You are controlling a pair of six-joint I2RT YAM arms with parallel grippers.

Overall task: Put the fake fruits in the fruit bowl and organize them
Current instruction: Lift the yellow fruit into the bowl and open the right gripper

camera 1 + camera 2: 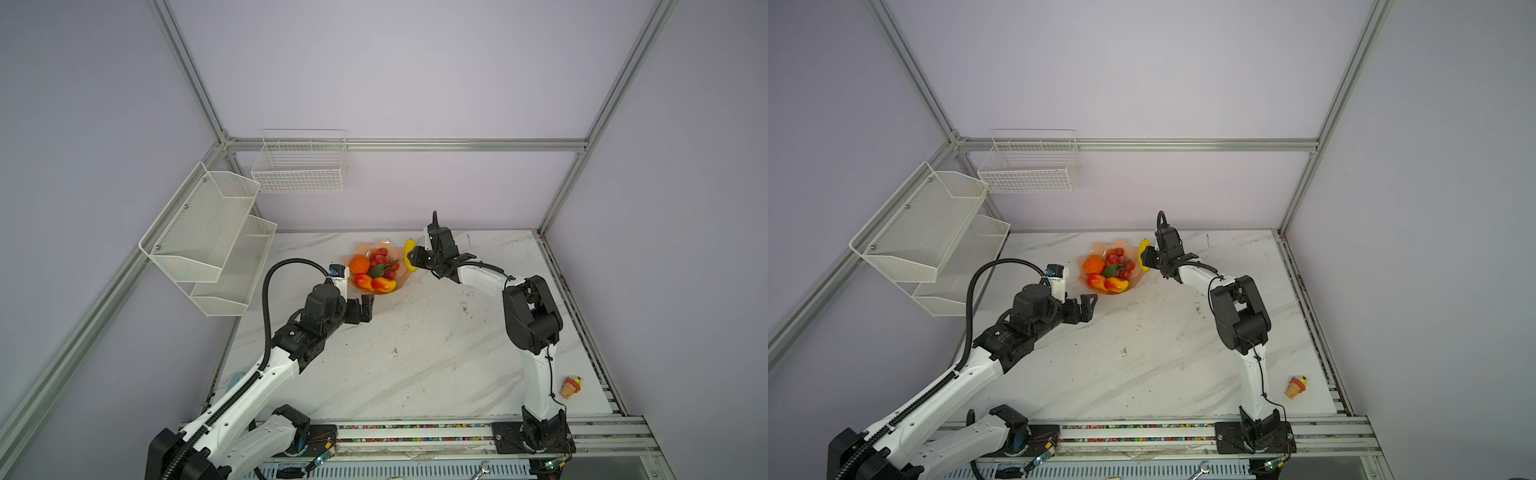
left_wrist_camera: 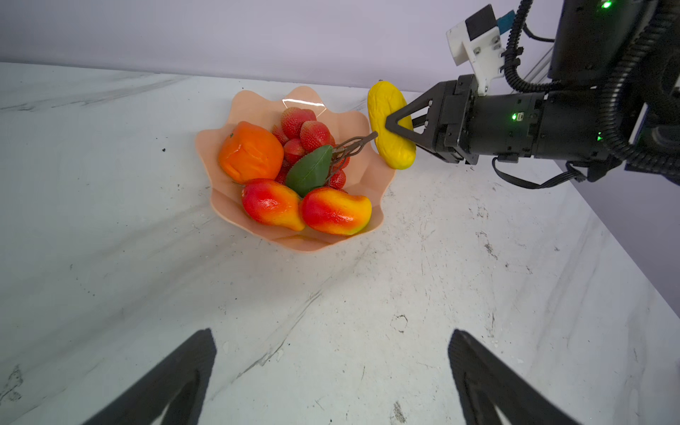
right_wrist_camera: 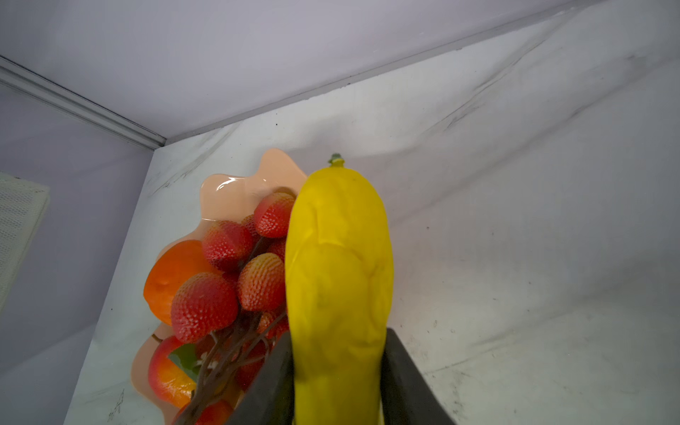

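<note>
Your right claw (image 2: 395, 127) pinches the long yellow toy fruit (image 2: 384, 103) just right of the wavy pink bowl (image 2: 301, 243) to drop it in; your left claw (image 1: 362, 306) hangs open, empty.

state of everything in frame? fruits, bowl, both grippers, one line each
fruit bowl: upright on the table
orange: in the bowl
mangoes: in the bowl, side by side
berry cluster: in the bowl, leaf on top
yellow fruit: gripped, beside the rim, not in the bowl
right gripper: shut on yellow fruit
left gripper: open, empty
ice-cream cone toy: lying on the table, far from the bowl
</note>
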